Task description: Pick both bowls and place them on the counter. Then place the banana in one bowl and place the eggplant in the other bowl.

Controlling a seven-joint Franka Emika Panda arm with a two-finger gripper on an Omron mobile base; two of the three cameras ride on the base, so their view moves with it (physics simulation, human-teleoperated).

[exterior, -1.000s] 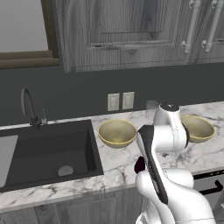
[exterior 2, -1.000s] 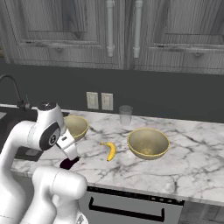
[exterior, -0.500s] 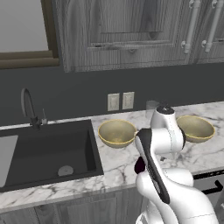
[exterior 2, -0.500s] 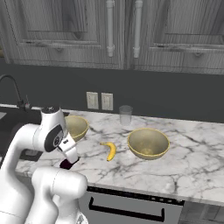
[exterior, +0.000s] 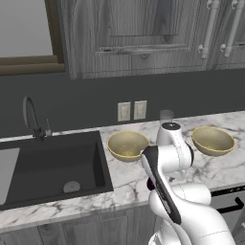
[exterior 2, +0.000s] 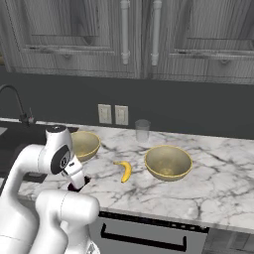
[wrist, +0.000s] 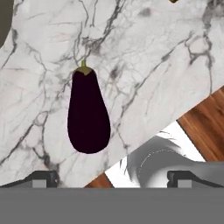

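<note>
Both bowls already sit on the counter (exterior 2: 218, 173), so the first half of the job looks done: one bowl (exterior 2: 85, 144) is close to the sink (exterior: 48, 162), the other bowl (exterior 2: 168, 161) stands further along, away from the sink and just in front of the clear glass (exterior 2: 142, 131). Neither has anything in it yet. The banana (exterior 2: 125, 170) lies on the marble between the two bowls, a slim curved yellow thing, and the eggplant (wrist: 87, 113) lies near the counter's front edge, on the sink side of the banana. So both fruit placements are still to do, and I'd judge the arm is going for the eggplant first. The gripper (wrist: 111, 177) hangs above it with its fingers spread wide and nothing between them; the eggplant sits off to one side of the gap, not centred. It is a glossy, near-black teardrop with a small green stem, smooth enough that I'd expect it to roll or slip if pinched off-centre. The bowls are wide, shallow, matte tan with brighter rims, and the worktop is polished white marble with grey veins.
</note>
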